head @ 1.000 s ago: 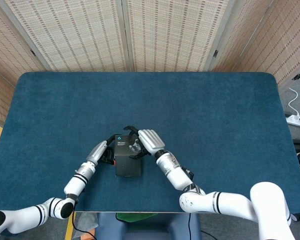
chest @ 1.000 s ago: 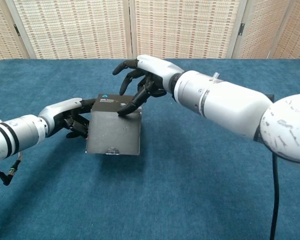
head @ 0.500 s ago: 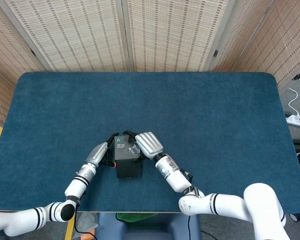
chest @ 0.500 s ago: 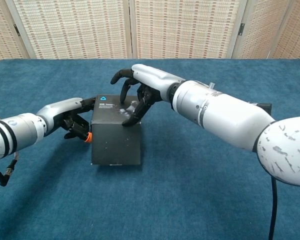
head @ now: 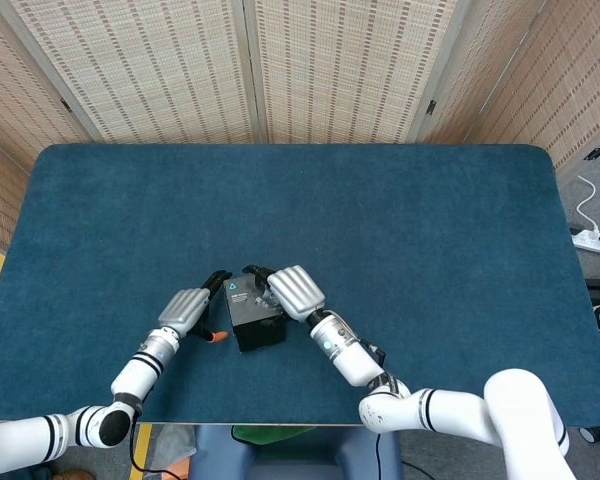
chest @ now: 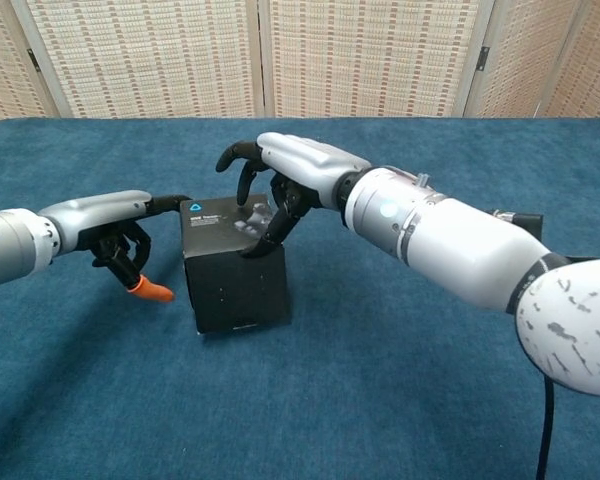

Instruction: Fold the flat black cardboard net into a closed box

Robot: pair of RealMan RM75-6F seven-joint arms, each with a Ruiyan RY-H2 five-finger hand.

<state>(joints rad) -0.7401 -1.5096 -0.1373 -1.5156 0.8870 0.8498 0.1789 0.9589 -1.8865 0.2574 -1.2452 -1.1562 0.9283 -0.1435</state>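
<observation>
A black cardboard box with a small teal triangle mark on its top (head: 252, 303) (chest: 234, 262) is standing near the front edge of the dark blue felt tabletop (head: 400, 230) (chest: 400, 380), left of centre, with every visible face folded up so nothing inside is showing. The right hand (head: 292, 290) (chest: 280, 175) is arching over the box, its dark fingertips (chest: 255, 243) pressing down on the top panel. The left hand (head: 188, 310) (chest: 115, 225) is sitting just beside the box's left side, one outstretched finger touching the upper edge while the others curl downward, one ending in an orange tip (chest: 150, 291); it is gripping nothing.
</observation>
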